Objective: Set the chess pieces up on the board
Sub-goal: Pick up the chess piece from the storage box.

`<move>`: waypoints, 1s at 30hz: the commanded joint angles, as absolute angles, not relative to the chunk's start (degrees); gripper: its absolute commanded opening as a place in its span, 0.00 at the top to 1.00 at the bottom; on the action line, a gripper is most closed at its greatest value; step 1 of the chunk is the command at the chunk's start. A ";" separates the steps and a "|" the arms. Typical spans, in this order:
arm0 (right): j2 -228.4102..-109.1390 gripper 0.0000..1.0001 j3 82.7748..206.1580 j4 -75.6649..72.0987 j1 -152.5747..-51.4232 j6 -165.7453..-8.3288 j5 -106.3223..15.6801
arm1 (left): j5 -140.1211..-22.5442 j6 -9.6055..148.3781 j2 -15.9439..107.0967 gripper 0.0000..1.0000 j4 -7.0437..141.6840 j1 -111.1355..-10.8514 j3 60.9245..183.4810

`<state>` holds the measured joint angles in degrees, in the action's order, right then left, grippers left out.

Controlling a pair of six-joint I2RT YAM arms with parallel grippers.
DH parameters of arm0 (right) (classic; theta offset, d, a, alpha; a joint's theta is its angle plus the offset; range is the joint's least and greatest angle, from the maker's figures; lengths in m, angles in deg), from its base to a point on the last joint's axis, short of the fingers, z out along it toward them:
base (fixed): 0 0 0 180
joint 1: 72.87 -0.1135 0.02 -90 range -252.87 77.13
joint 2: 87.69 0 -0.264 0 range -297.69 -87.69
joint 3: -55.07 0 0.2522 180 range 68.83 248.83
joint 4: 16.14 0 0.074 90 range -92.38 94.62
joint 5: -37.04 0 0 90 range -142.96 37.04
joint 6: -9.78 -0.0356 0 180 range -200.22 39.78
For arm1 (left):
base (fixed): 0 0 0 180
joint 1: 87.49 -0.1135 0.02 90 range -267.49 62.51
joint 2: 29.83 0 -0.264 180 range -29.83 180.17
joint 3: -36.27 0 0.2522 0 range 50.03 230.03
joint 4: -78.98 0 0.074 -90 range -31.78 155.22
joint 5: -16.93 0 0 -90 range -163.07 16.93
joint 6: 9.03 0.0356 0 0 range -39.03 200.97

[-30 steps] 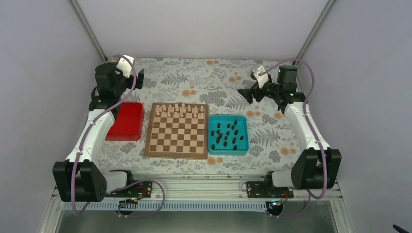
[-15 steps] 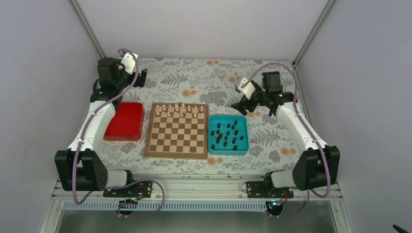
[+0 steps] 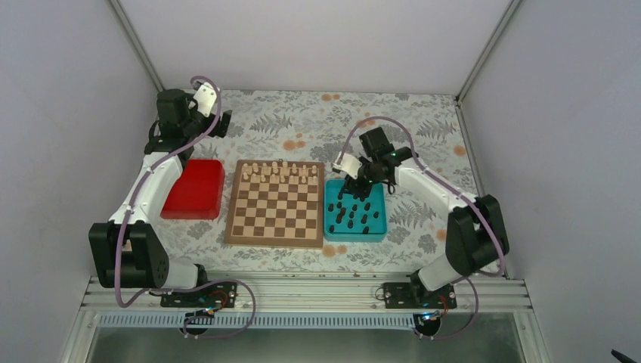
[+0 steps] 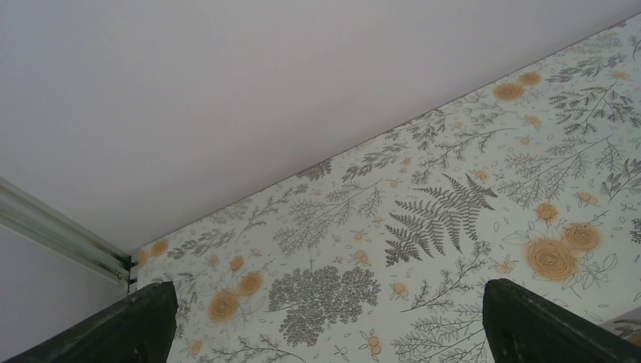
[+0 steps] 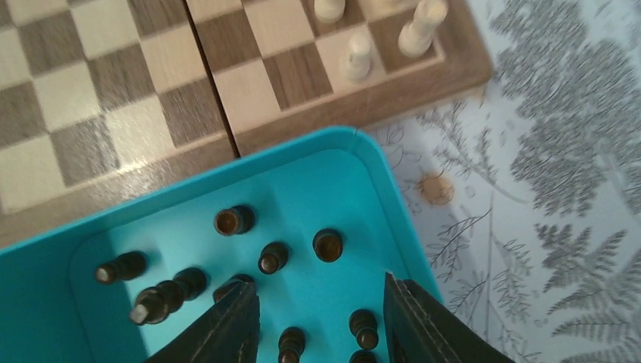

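Right gripper: is hanging over the 12 o'clock end of the teal tray, jaws moderately apart and gripping nothing. In the right wrist view the gripper is pointing down into the tray, with dark pieces showing below the gap.

Left gripper: is hovering at about 10 o'clock from the board, over the far-left corner of the worktop. In the left wrist view the gripper is spread wide and is carrying nothing, with the floral worktop and the pale wall in front of it.

Chess pieces: the dark ones are sitting inside the teal tray, loosely scattered. In the right wrist view they are all standing upright, close together.

Board: is lying at the worktop's centre, with the teal tray just beside it at 3 o'clock. Its corner is showing in the right wrist view.

Surroundings: pale pieces are occupying the two rows at the board's 12 o'clock edge. A red tray is lying at the board's 9 o'clock.

Obstructions: the tray's raised wall is standing between the dark pieces and the board. Neighbouring pieces are crowding one another beneath the right gripper.
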<state>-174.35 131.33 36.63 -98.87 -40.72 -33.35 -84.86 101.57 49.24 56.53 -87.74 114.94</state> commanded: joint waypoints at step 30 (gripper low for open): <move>-189.41 0.62 134.09 33.69 -102.93 -40.84 -39.50 | -85.02 104.34 50.03 0.00 59.40 -88.02 113.94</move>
